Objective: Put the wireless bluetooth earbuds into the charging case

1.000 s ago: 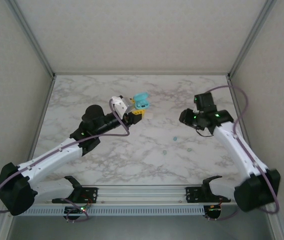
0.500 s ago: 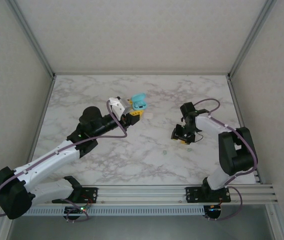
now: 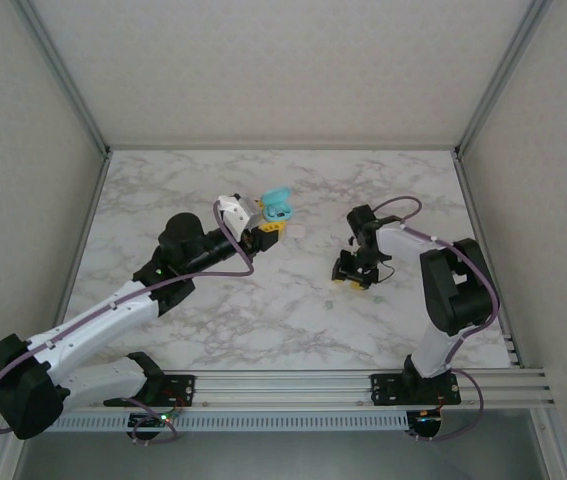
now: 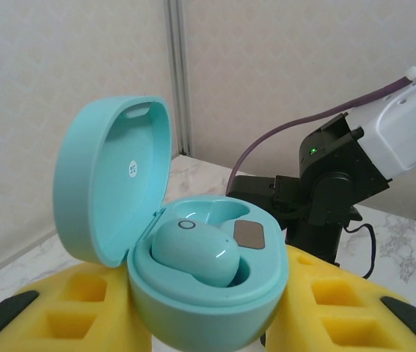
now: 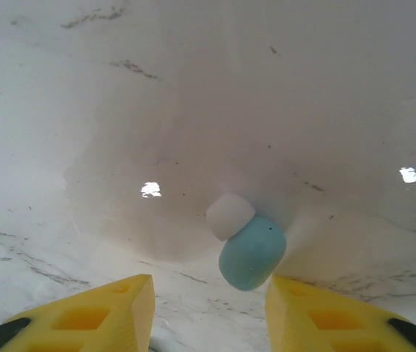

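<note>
So on the left, the left gripper [image 3: 268, 226] is clamped on the charging case [image 3: 279, 204] and holds it up off the marble table [image 3: 163, 190], a bit back from the middle. From the left wrist cam you can see its yellow fingers [image 4: 61, 312] pressed against both sides of the case's lower half. The case is a rounded mint-teal shell, glossy, lid flipped open and leaning back to the left. One seated earbud [image 4: 195, 253] sits in the nearer pocket: same mint colour, smooth pebble shape, with a little ring mark on top. The pocket next to it is bare, with a small dark rectangular pad on the raised face beside the pockets.

Over on the right, the right gripper [image 3: 351, 274] points down at the table, right of centre. On its wrist cam the jaws are spread apart and gripping nothing. A loose earbud [image 5: 249, 248] lies on the marble just ahead of the fingertips and closer to the right-hand finger [image 5: 340, 319], not touching either one. It's a blue-green blob with a rounded white tip poking up and to the left, and a tiny dark dot on its body.
</note>
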Available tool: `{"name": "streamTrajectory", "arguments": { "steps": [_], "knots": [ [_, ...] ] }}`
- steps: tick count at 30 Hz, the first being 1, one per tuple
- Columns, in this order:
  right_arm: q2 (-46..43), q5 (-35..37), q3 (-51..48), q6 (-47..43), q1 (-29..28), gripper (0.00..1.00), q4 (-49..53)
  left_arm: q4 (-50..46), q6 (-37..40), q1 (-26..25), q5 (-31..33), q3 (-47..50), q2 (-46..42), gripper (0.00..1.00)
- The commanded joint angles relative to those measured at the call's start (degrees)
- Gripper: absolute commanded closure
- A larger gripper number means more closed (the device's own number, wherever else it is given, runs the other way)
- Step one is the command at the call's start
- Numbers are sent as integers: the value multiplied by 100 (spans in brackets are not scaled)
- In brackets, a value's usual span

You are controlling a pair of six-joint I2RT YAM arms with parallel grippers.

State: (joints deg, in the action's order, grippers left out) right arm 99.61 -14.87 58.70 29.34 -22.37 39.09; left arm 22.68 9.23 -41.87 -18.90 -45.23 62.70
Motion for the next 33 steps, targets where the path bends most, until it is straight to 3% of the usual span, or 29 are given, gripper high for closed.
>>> {"name": "streamTrajectory", "arguments": {
  "steps": [1, 6, 10, 17, 25, 33],
  "knots": [
    [168, -169, 365, 47, -274, 56, -334, 17, -10, -41, 67, 32, -138, 79],
    [243, 535, 677, -52, -344, 57, -66, 26, -40, -41, 72, 40, -157, 79],
    [267, 386, 809, -306, -350, 57, -150, 26, -32, -41, 91, 58, -159, 79],
    [339, 954, 1196, -1065, -346, 57, 83, 24, -19, -41, 90, 58, -161, 79],
    [1046, 787, 1641, -1521, -206, 57, 486, -25, -30, -45, 131, 89, -236, 79],
    [996, 849, 1558, -1659, -191, 57, 833, -70, -3, -41, 165, 120, -297, 79]
  ]
}}
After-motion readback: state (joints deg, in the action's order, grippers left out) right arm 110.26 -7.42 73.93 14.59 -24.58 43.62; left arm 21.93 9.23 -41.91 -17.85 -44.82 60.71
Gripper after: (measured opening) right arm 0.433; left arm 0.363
